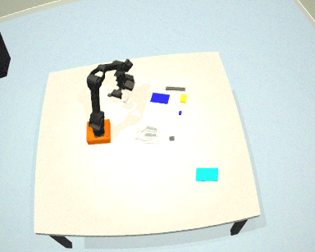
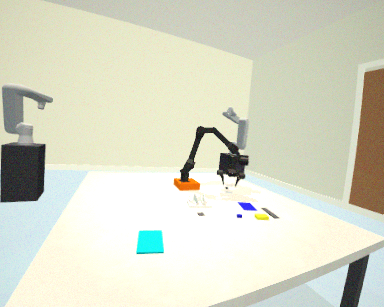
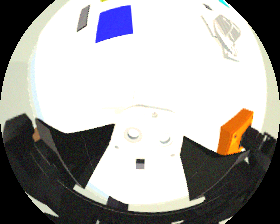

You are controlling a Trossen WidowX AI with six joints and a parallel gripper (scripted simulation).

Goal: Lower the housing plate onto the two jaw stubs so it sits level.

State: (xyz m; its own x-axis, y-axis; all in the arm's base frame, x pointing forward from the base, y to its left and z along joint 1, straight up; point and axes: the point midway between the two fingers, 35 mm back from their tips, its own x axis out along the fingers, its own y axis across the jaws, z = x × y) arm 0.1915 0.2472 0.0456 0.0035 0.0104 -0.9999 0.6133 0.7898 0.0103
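Note:
My gripper [image 1: 123, 92] [image 2: 230, 184] [image 3: 147, 133] is shut on the white housing plate, with its jaws wide apart at the plate's two sides. The housing plate [image 1: 125, 99] [image 2: 228, 189] [image 3: 149, 128] shows two round holes in the wrist view. How high it is above the table is hard to tell. The pale gripper base [image 1: 154, 141] [image 2: 201, 205] stands apart from my gripper, toward the middle of the table. The two grey-white jaws [image 1: 150, 134] [image 3: 228, 31] lie on it side by side; their pins are too small to make out.
A blue plate [image 1: 160, 98] [image 2: 247, 206] [image 3: 115, 23], a dark grey bar [image 1: 175, 89] [image 2: 270, 213] [image 3: 83, 18], a yellow block [image 1: 184, 98] [image 2: 262, 217], a small blue block [image 1: 180, 112] [image 2: 239, 216], a small grey block [image 1: 171, 138] and a cyan plate [image 1: 207, 174] [image 2: 150, 242] lie on the table.

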